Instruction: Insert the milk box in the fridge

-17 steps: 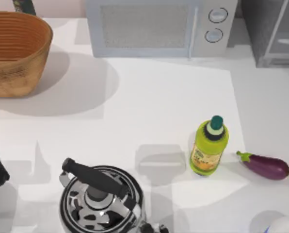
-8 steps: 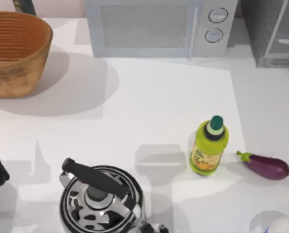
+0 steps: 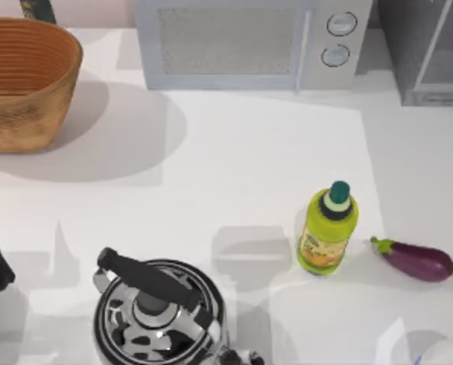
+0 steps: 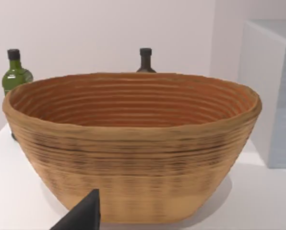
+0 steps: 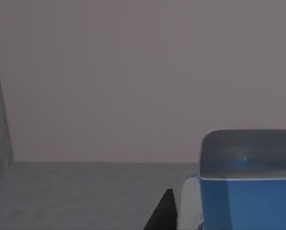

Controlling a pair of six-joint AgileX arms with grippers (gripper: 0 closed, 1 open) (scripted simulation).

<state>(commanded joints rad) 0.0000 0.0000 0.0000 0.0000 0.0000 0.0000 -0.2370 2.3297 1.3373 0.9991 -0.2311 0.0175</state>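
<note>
White table [image 3: 257, 144] carries microwave [image 3: 242, 42], wicker basket [image 3: 25, 84], kettle [image 3: 154, 312]; bottle label [image 3: 318, 247] unreadable; milk box [image 5: 248, 191] beside my right gripper, grip state I cannot tell

No wording can be read anywhere: the green bottle [image 3: 327, 231] carries a yellow label with print too small to make out, and the microwave [image 3: 251, 42] knobs bear no legible marks.

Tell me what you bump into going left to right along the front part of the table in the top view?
Kettle → green bottle → eggplant.
</note>
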